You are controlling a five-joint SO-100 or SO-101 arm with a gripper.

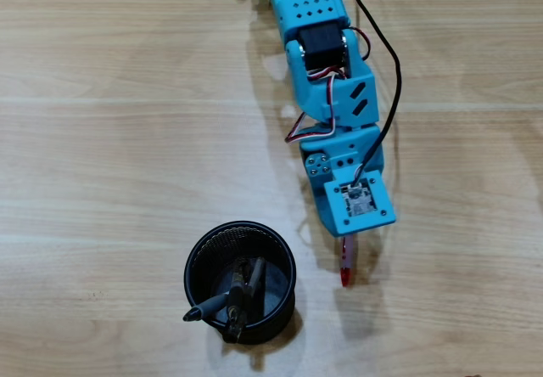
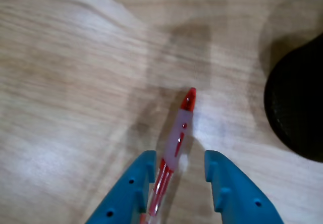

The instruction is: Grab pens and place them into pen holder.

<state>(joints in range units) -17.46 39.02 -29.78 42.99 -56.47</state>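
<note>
A red and clear pen (image 2: 176,133) lies on the wooden table between the two blue fingers of my gripper (image 2: 179,159). The gripper is open: the pen rests against the left finger (image 2: 133,183), with a gap to the right finger (image 2: 227,183). In the overhead view the pen's red end (image 1: 344,262) pokes out below the blue wrist (image 1: 358,200), which hides the fingers. The pen holder (image 1: 240,225), a round black mesh cup, stands to the left of it and holds dark pens (image 1: 244,288), one leaning over the rim (image 1: 204,310). In the wrist view the pen holder (image 2: 298,108) is a dark blur at the right edge.
The blue arm (image 1: 318,46) reaches down from the top edge of the overhead view, with a black cable (image 1: 392,63) running along its right side. Bare wood table (image 1: 102,139) surrounds the cup and the arm.
</note>
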